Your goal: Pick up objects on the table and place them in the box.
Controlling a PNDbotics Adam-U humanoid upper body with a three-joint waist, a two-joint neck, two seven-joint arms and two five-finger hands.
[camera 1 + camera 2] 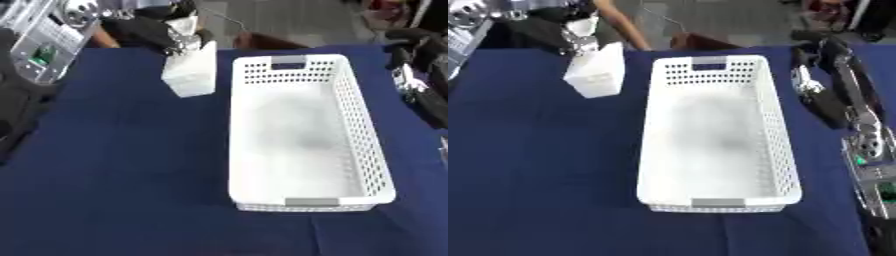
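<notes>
A white rectangular block (192,72) hangs tilted over the blue table (114,165), just left of the basket's far end. My left hand (181,39) comes in from the upper left and is curled round the block's top. The box is a long white perforated basket (372,150) with grey handles, lying lengthwise in the middle of the table. Only its white floor shows inside. My right hand (808,82) sits beside the basket's far right corner, off its rim, and is too blurred to read.
My right forearm (859,130) runs along the table's right edge. My grey metal left arm is at the far left corner. A dark brown object (262,41) lies beyond the table's far edge, behind the basket.
</notes>
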